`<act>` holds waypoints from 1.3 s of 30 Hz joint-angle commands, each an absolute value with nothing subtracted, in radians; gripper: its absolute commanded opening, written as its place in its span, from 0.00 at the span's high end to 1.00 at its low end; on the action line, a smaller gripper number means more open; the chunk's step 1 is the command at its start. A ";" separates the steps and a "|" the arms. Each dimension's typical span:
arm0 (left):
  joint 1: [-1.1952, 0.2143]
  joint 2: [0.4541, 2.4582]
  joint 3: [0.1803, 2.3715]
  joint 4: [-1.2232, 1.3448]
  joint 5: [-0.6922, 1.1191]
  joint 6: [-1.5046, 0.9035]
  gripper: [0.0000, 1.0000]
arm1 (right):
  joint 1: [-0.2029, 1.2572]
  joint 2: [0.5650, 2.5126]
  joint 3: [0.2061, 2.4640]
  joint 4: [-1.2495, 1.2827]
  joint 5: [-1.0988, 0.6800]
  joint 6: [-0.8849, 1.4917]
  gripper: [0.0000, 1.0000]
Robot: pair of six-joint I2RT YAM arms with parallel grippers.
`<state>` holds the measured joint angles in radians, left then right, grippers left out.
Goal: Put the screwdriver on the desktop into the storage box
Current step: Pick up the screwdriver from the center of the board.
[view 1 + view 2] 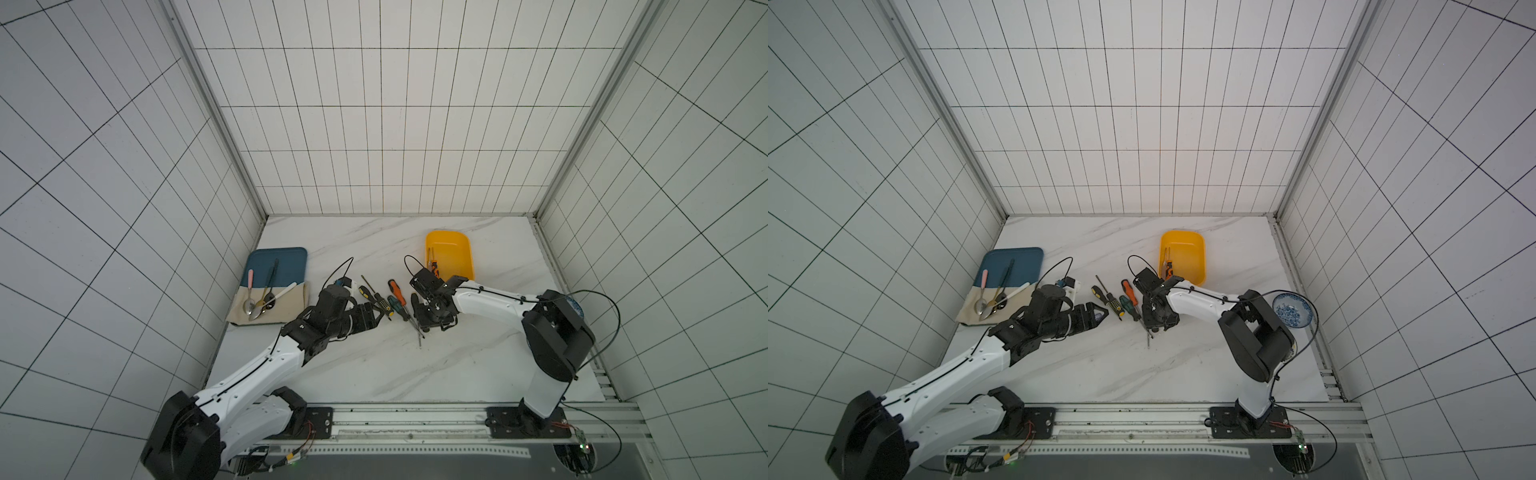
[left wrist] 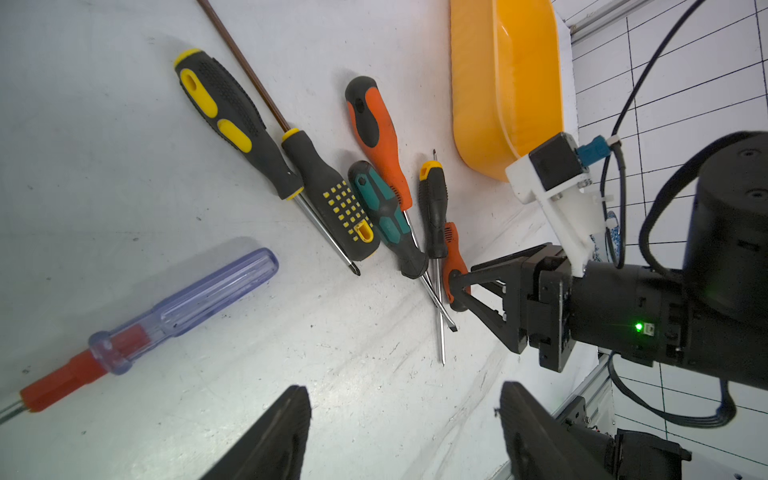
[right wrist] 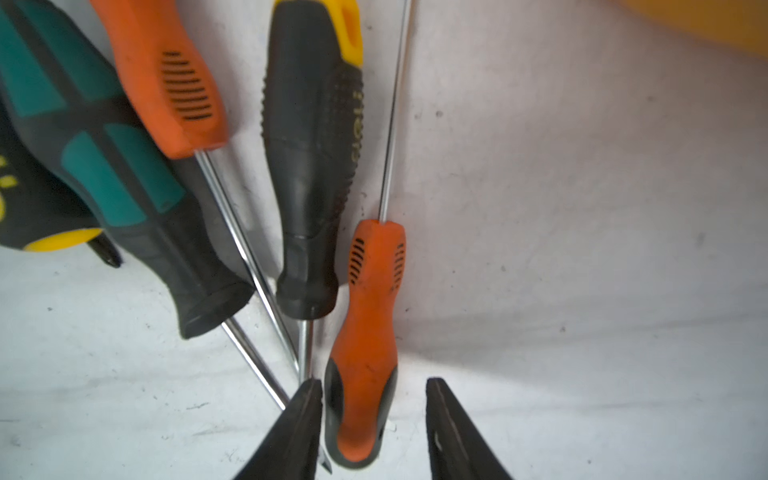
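Orange-and-black, the small rubber-handled screwdriver [image 3: 365,353] lies flat on the white marble-look desktop [image 1: 374,365], at the right end of a row of bigger screwdrivers [image 2: 374,199]. The right gripper [image 3: 374,386] straddles its handle with the jaws spread, one finger [image 3: 299,428] close against it and the other clear. The yellow-orange plastic storage box [image 1: 455,253] sits farther back. The left gripper [image 2: 404,388], left of the row, gapes wide and empty.

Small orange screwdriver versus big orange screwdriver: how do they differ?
The small orange screwdriver is shorter and slimmer than the big orange screwdriver. The small one lies between the right gripper's open jaws, the big one outside them. Their tips point opposite ways. Both lie on the desktop.
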<state>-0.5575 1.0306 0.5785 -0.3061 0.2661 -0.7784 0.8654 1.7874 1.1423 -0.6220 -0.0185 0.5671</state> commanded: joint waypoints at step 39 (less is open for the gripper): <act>-0.561 1.048 0.558 -0.288 0.244 -0.795 0.24 | 0.850 1.769 1.123 -0.609 0.022 0.565 0.77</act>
<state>-0.5575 1.0466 0.5694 -0.3065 0.2550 -0.7937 0.8581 1.8088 1.1404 -0.5949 -0.0059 0.5690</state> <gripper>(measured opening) 0.758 0.301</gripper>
